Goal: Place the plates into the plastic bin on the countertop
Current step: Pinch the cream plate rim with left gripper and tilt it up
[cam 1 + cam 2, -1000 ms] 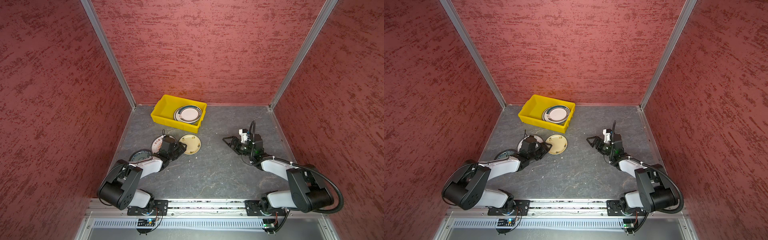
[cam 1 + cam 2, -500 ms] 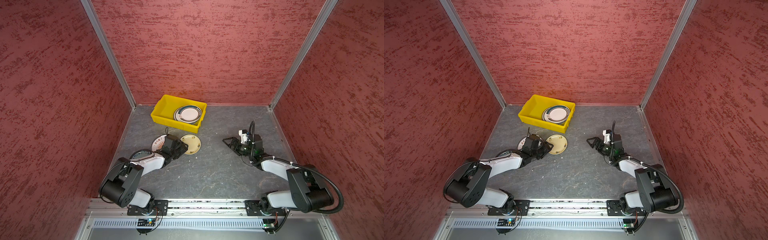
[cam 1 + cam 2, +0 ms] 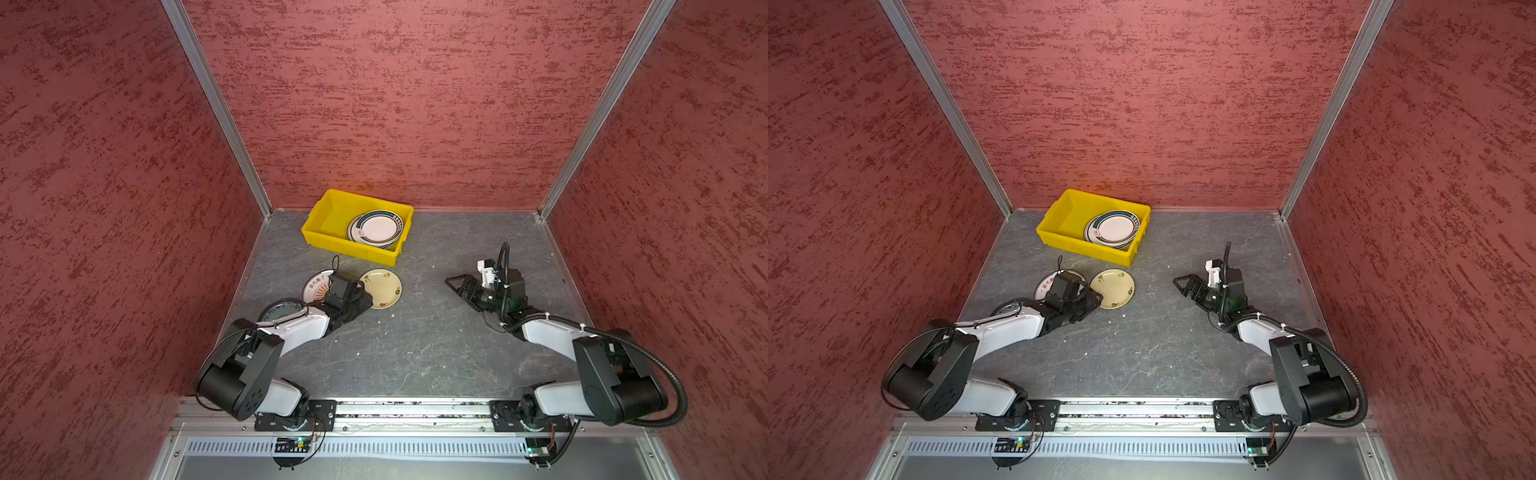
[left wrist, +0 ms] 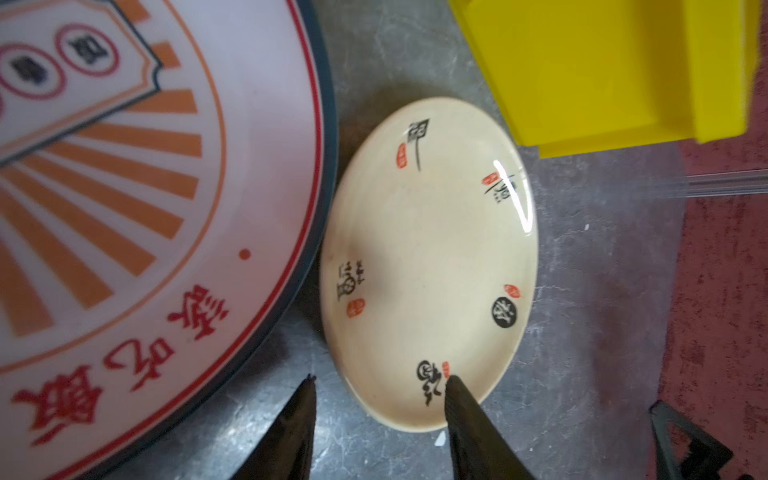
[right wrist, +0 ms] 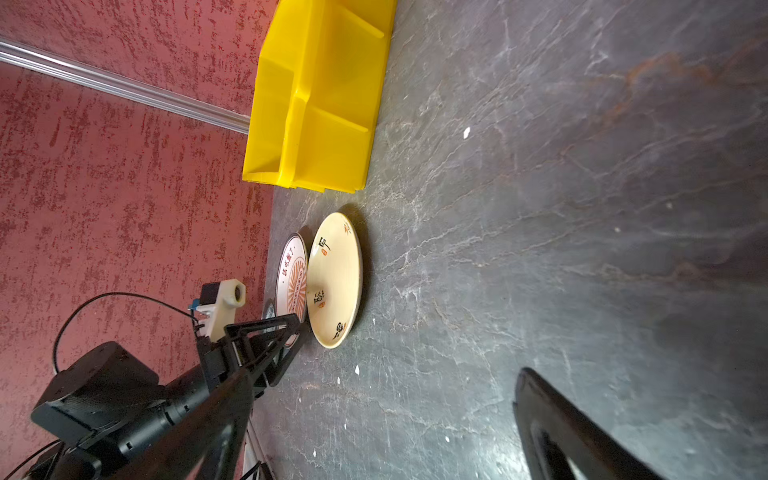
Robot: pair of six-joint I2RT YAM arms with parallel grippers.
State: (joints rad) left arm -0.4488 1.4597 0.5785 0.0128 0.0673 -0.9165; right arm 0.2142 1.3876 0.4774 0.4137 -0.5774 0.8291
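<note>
A cream plate (image 3: 384, 289) (image 4: 428, 257) with black and red characters lies on the countertop (image 3: 415, 345) in front of the yellow plastic bin (image 3: 326, 216) (image 3: 1059, 222). My left gripper (image 3: 367, 294) (image 4: 380, 380) is open at its near rim, one finger over the rim and the other on the stone beside it. A white plate with orange rays (image 3: 314, 284) (image 4: 124, 166) lies just left of it, partly under the arm. A dark patterned plate (image 3: 279, 309) sits further left. Green-rimmed plates (image 3: 377, 228) are stacked in the bin. My right gripper (image 3: 455, 283) (image 5: 383, 370) hangs open and empty.
Red textured walls close in the left, back and right sides. The bin stands near the back left corner, its left half bare (image 3: 1069, 216). Small white crumbs (image 3: 393, 315) dot the stone. An aluminium rail (image 3: 415, 409) runs along the front edge.
My left gripper has stayed close by the cream plate's rim, and its jaws have narrowed somewhat. The right arm has not moved.
</note>
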